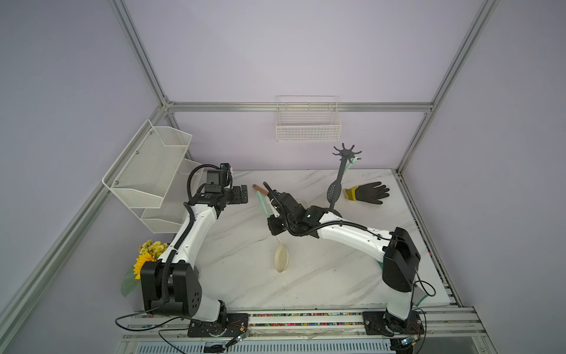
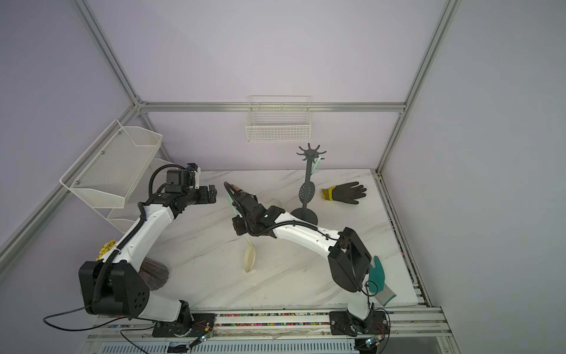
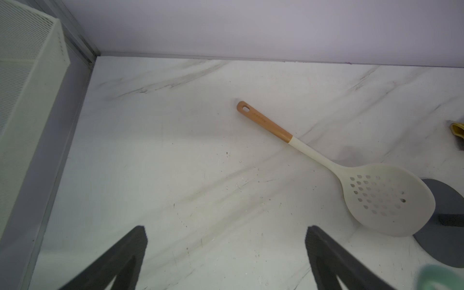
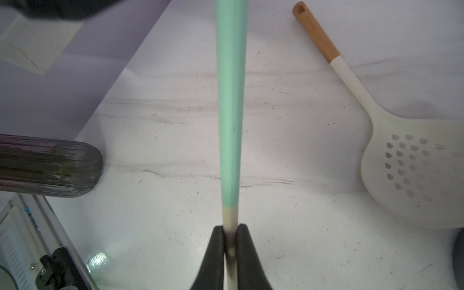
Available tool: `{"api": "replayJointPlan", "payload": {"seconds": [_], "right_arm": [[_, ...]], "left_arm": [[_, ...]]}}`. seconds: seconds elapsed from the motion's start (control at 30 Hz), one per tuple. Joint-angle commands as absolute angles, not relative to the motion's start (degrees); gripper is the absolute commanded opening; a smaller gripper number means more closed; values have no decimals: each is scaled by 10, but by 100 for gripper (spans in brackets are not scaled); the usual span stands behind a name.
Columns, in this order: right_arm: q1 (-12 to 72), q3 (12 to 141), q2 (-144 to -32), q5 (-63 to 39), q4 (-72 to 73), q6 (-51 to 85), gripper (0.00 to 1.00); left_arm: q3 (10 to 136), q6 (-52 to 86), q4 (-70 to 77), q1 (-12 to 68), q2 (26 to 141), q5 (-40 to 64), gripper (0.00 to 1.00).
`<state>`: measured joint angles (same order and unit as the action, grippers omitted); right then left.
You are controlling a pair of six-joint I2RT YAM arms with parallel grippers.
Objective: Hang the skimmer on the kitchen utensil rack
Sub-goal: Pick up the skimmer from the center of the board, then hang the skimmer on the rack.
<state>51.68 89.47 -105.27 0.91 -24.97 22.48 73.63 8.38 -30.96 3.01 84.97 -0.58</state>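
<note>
My right gripper (image 4: 230, 241) is shut on the cream shaft of a skimmer (image 1: 281, 259), just below its mint-green handle (image 4: 229, 100). Its cream head hangs low over the table in both top views. A second cream skimmer (image 4: 411, 170) with a wooden handle (image 1: 257, 187) lies flat beyond it. Its head rests against the round base (image 3: 447, 226) of the kitchen utensil rack (image 2: 307, 177). The rack is dark grey, and a dark perforated spoon (image 1: 332, 191) hangs from its hooks. My left gripper (image 1: 244, 194) hovers open and empty at the back left.
A black glove (image 1: 369, 193) lies right of the rack. A white wire basket (image 1: 307, 122) hangs on the back wall and a white mesh shelf (image 1: 153, 171) stands at the left. A vase of sunflowers (image 1: 147, 257) stands near the left arm, and a teal glove (image 2: 378, 280) lies front right.
</note>
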Motion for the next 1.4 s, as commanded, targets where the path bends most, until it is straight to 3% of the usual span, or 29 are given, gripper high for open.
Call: {"api": "replayJointPlan", "payload": {"seconds": [0.0,0.3,0.57,0.73,1.07,1.37], "right_arm": [[468,818,-973,-77,-133,244,0],[383,637,-755,-239,28,199,0],[307,559,-668,-385,97,224,0],[254,531,-612,-421,98,215,0],[141,489,-613,-504,199,313,0],[102,459,-648,-525,304,385,0]], "left_arm": [[762,86,-295,26,854,29,100],[783,95,-294,28,883,63,100],[804,102,-295,58,912,59,100],[816,103,-294,78,928,59,100],[817,105,-294,95,937,54,100],[815,105,-293,99,938,55,100]]}}
